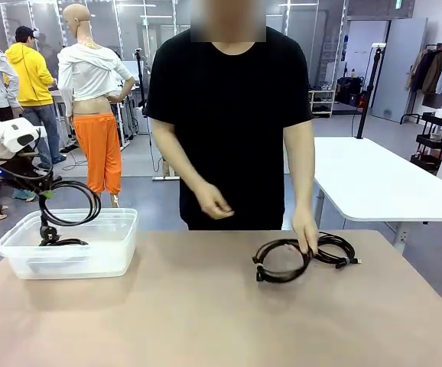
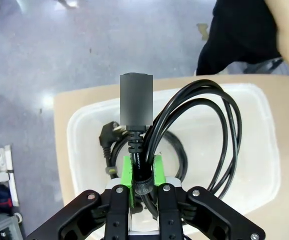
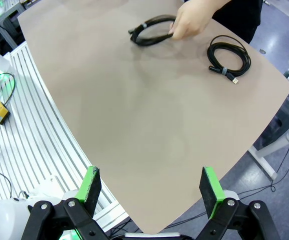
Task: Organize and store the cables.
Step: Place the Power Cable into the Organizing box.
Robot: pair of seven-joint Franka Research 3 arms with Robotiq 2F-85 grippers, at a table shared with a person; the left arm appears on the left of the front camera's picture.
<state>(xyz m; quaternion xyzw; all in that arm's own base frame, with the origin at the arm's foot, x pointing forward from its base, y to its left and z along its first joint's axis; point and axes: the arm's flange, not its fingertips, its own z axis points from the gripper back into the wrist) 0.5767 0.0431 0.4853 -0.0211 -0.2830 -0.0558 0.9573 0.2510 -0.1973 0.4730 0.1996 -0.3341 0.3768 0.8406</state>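
— So, what has the left pincer (image 2: 143, 175) got?

— Its green-padded fingers (image 2: 128, 172) are clamped on a thin black cable wound into a round coil (image 2: 224, 135). They grip it just behind a thick black plug (image 2: 137, 105), which points down past the fingertips. The loops bulge out to one side.

— And below that?

— A clear rectangular plastic tub (image 2: 264, 165). The held coil hangs over it, and from the front the plug end dips inside the rim. A second coiled black cable with an angled plug (image 2: 109, 137) lies on the tub's bottom.

— Where does the tub stand?

— On the tan counter (image 1: 206, 321), at its left side.

— The right pincer (image 3: 152, 182)?

— Jaws spread wide with nothing between them, hovering above the counter's near edge.

— Any more cables?

— Two, on the far right part of the counter, in front of a person in a black T-shirt (image 1: 229, 115). One hand (image 1: 307, 233) has its fingers on a wide black coil (image 1: 282, 264). A tighter black coil (image 1: 336, 248) lies just beside it, toward the counter's right edge. From the right wrist camera the two lie apart, not touching.

— And the person's other hand (image 1: 213, 202)?

— Loosely curled at waist height above the counter, touching nothing.
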